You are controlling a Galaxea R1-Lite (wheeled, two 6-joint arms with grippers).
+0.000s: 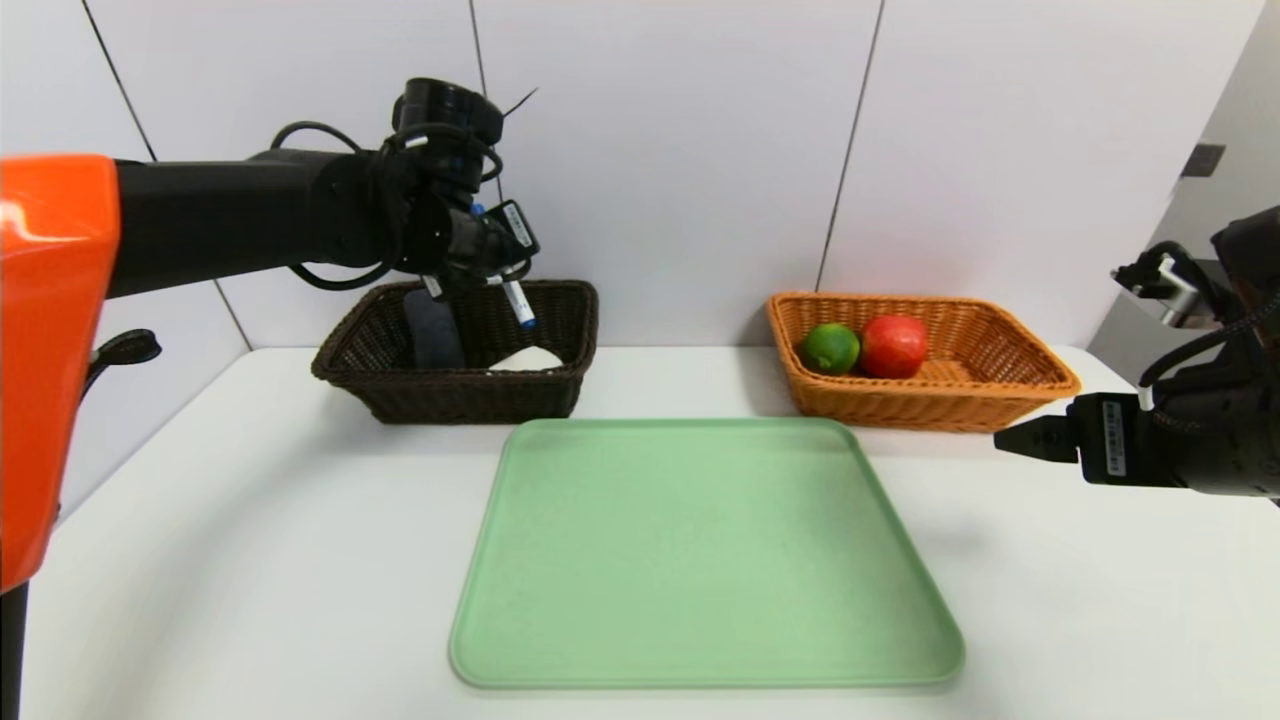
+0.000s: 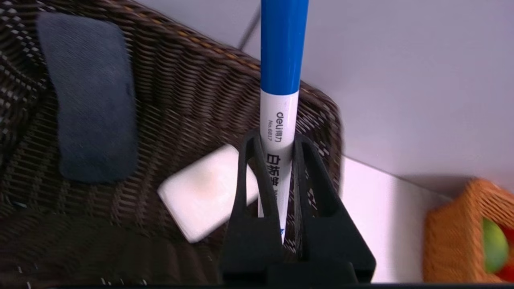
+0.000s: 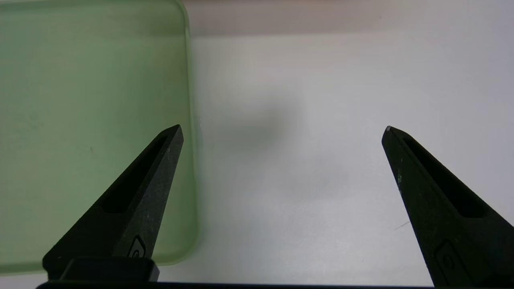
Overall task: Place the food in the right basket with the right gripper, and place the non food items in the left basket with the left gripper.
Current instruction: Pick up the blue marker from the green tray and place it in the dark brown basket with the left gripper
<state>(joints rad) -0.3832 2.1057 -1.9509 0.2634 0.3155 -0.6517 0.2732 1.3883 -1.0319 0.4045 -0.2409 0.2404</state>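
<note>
In the dark basket (image 1: 560, 385) the grey towel (image 1: 433, 330) and white bar (image 1: 528, 358) already lie. Above it the left gripper (image 2: 276, 146) clamps the last item, a white marker (image 2: 279, 132) with a blue cap. The green tray (image 1: 700, 560) is bare. The lime (image 1: 831, 348) and apple (image 1: 893, 346) sit in the orange basket (image 1: 1000, 400). The right gripper (image 3: 283, 130) hangs wide and holds nothing.

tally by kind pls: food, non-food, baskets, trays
Food: 2, apple and green citrus, in orange basket.
Non-food: 3, marker in left gripper; towel, white bar in dark basket.
Baskets: 2.
Trays: 1, green tray.
Total: 8.
</note>
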